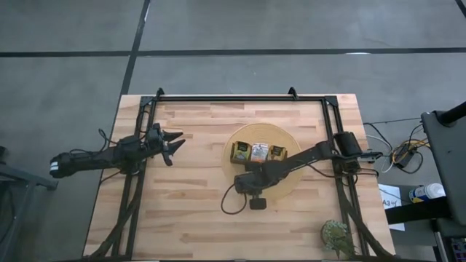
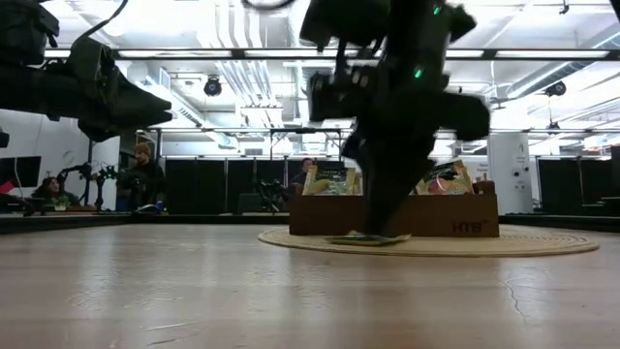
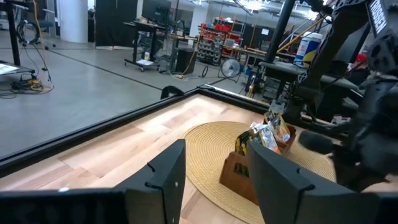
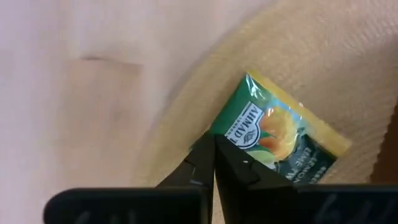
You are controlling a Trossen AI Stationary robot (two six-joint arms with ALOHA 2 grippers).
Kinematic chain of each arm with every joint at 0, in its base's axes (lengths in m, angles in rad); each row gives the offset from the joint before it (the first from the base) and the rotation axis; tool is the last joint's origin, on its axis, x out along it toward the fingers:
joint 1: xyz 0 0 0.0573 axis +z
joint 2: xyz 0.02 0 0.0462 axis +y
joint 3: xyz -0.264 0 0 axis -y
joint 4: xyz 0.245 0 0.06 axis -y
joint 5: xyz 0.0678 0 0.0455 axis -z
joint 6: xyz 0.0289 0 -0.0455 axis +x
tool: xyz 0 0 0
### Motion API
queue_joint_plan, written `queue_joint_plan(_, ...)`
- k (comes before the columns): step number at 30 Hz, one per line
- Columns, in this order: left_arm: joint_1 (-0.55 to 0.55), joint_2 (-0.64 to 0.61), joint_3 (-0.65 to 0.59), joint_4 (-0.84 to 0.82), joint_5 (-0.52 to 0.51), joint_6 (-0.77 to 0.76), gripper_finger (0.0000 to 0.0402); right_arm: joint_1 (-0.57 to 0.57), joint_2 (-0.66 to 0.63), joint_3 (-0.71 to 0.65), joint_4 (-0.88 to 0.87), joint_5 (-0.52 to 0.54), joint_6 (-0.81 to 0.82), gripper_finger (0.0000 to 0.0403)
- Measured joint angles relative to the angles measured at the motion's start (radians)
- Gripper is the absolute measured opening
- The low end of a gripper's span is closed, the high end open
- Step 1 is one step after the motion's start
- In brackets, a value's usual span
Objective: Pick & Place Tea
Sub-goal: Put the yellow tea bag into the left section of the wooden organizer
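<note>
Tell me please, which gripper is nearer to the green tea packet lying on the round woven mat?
The right. The right gripper is shut on the green tea packet at the edge of the woven mat. The left gripper hangs open far away, over the table's left side.

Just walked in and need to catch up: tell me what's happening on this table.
The right claw is down at the near edge of the round woven mat, shut on a corner of a green and yellow tea packet lying flat there. Behind it on the mat, the wooden tray holds more packets upright. The left claw waits open above the table's left side, holding nothing.
</note>
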Motion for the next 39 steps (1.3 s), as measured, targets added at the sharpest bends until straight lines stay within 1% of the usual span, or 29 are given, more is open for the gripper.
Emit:
queue_joint_plan(11,0.0,0.0,0.0,0.0,0.0,0.0,0.0163,0.023,-0.176,0.001,-0.006,0.007,-0.003,0.0008)
queue_joint_plan(15,0.0,0.0,0.0,0.0,0.0,0.0,0.0163,0.032,-0.18,-0.002,-0.009,0.003,-0.055,0.0009)
queue_joint_plan(18,0.0,0.0,0.0,0.0,0.0,0.0,0.0163,0.033,-0.174,-0.002,-0.01,-0.001,-0.104,0.0019)
queue_joint_plan(22,0.0,0.0,0.0,0.0,0.0,0.0,0.0163,0.03,-0.174,-0.002,-0.006,-0.019,-0.107,0.0058)
queue_joint_plan(26,0.0,0.0,0.0,0.0,0.0,0.0,0.0163,0.03,-0.174,-0.005,0.003,-0.019,-0.102,0.0116)
queue_joint_plan(31,0.0,0.0,0.0,0.0,0.0,0.0,0.0163,0.03,-0.174,-0.052,0.065,-0.015,-0.105,0.0182)
queue_joint_plan(35,0.0,0.0,0.0,0.0,0.0,0.0,0.0163,0.03,-0.174,-0.091,0.109,-0.014,-0.111,0.021)
queue_joint_plan(39,0.0,0.0,0.0,0.0,0.0,0.0,0.0163,0.03,-0.174,-0.126,0.142,-0.014,-0.109,0.0216)
